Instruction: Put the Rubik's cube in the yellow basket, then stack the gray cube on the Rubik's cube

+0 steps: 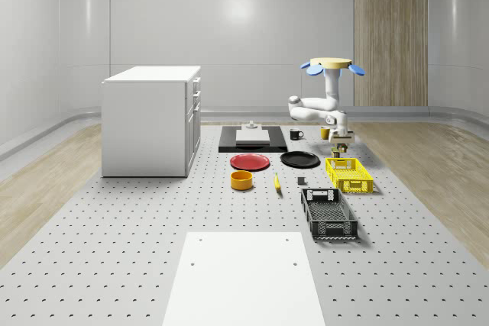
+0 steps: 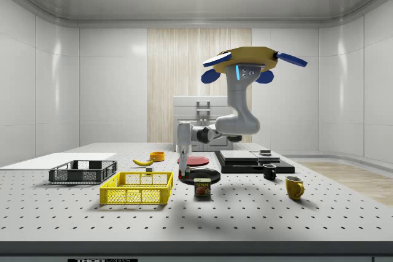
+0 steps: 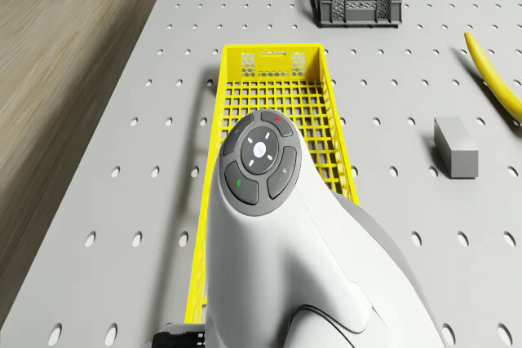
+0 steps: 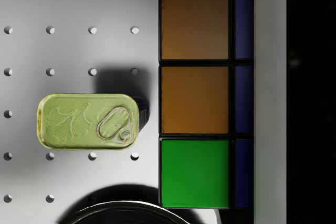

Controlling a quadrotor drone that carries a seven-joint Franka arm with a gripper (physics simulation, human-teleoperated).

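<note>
right of centre in the whole-scene view, the drone (image 1: 331,64) hovers over the table (image 1: 114,227), behind the far end of the yellow basket (image 1: 353,187). the tool (image 1: 341,143) hangs just above that end and appears clamped on the rubik's cube (image 4: 194,98), which is off the table. in the wrist view the cube lies flush against one finger.

handling, judged: the cube is rigid, light and glossy, so it may slip. flat opposite faces are the right hold. set it down level, since the gray cube (image 3: 455,146) must rest on top. that block looks stiff and plain; take it across its narrower sides.

counts:
- rubik's cube, 1
- gray cube, 1
- yellow basket, 1
- dark basket (image 1: 328,215), 1
- can (image 4: 88,121), 1
- banana (image 3: 493,75), 1
- plates, 2: red plate (image 1: 250,162), black plate (image 1: 299,159)
</note>
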